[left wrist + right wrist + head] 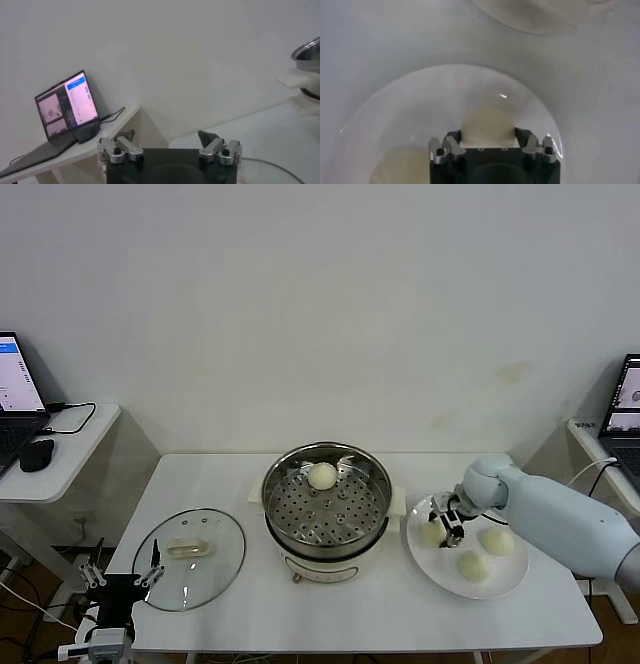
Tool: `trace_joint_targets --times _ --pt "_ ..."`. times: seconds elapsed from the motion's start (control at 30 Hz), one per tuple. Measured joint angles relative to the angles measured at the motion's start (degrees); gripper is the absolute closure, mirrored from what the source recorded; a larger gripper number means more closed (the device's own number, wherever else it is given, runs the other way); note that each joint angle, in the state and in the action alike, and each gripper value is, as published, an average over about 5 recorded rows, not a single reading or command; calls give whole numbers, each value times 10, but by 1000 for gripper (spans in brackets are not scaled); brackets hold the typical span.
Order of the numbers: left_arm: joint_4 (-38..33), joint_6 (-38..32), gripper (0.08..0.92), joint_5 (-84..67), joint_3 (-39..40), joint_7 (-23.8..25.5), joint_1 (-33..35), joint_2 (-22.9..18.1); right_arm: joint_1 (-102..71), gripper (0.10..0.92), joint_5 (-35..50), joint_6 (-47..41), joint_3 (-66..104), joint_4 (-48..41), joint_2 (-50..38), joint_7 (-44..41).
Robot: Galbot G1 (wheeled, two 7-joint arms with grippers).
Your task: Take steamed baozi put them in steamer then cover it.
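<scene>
Steel steamer [326, 502] mid white table [250, 609] in head view, 1 smooth round baozi [322, 476] on its perforated tray, 3 on the white plate [497, 587] right, where right gripper [446, 526] is closing around the nearest bun [431, 533]; glass cover [189, 558] lies flat left. Left wrist view: left gripper [169, 143] jaws wide apart, holding nothing, laptop [67, 107] text unreadable. Right wrist view: fingers [452, 139] close around the cream bun [488, 126] over the plate [400, 115].

No text, label or number can be read anywhere. The laptop [67, 107] screens show windows, but their writing is too small to make out.
</scene>
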Motion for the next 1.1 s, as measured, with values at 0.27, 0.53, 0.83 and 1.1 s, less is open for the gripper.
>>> trace_joint_targets --times 0.27,0.53,0.83,1.1 --pt "-7 0 177 -6 -5 0 6 5 38 471 23 -12 -16 30 -33 -15" --pt "-10 2 177 -14 -1 1 4 8 144 458 89 -40 -66 93 -89 -25" --pt "-14 4 177 -30 -3 3 5 14 333 457 212 -90 -162 170 -79 -13" --pt "-17 4 177 -34 2 4 3 6 396 455 326 -160 -205 208 -7 30"
